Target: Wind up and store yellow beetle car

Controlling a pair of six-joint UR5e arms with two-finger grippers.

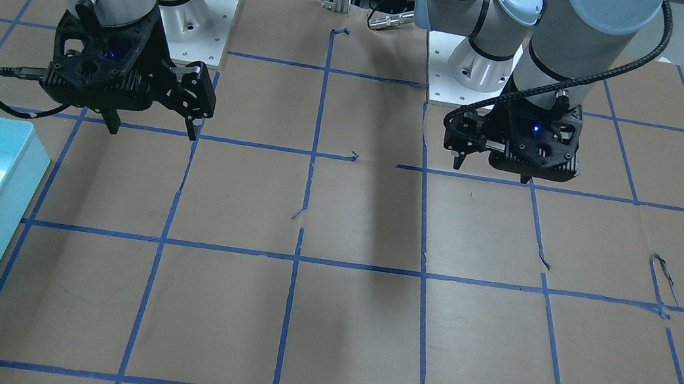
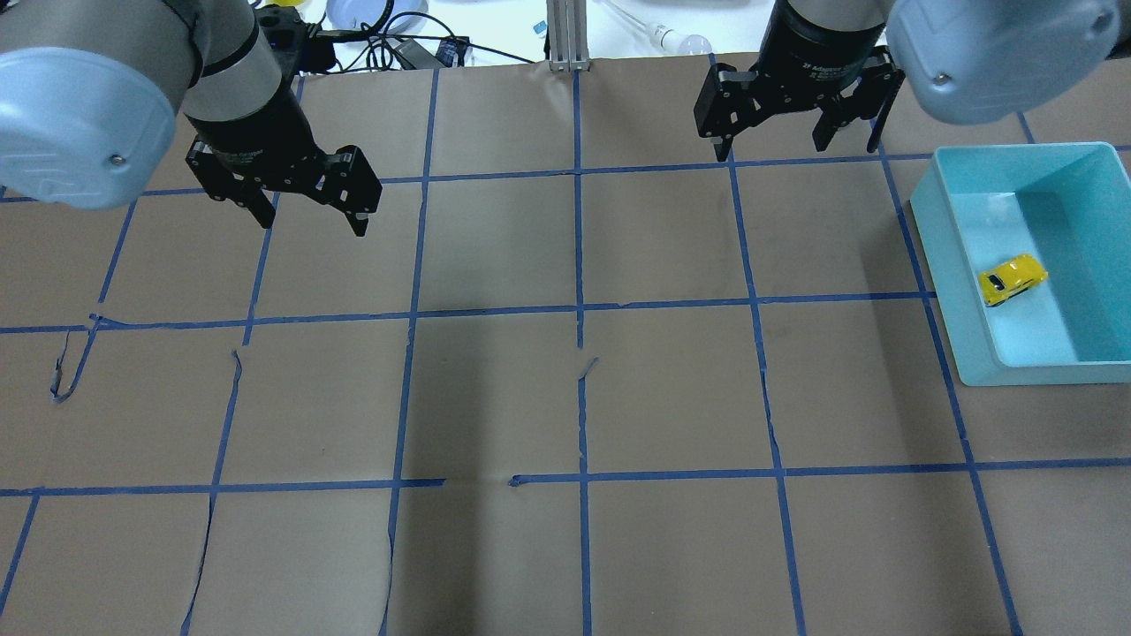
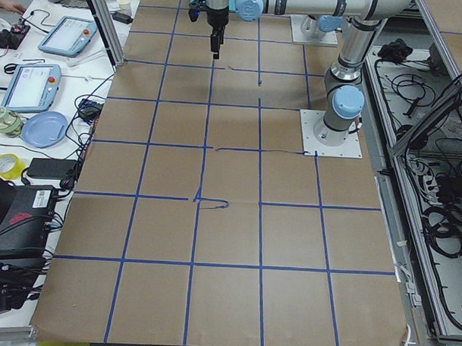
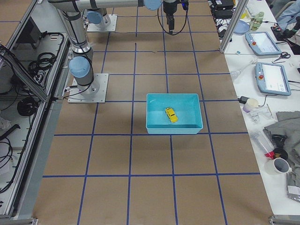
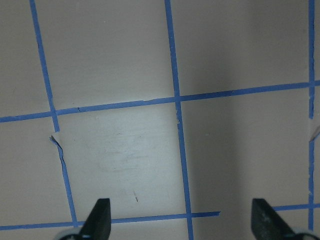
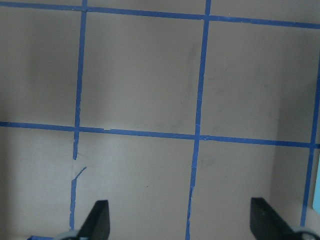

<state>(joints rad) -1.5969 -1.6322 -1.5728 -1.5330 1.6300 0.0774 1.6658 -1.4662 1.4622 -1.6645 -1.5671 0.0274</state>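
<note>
The yellow car lies inside the blue bin, so it is probably already stored. The right claw, near the bin, and the left claw, well away from it, hang spread wide and empty. The white lettering on the right wrist is too blurred to read.

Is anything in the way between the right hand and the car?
Nothing loose shows between them. The right hand hangs open above the table, apart from the bin. The car lies on the bin's floor, so only the bin's wall stands between them. A reach from above would probably pass over it.
</note>
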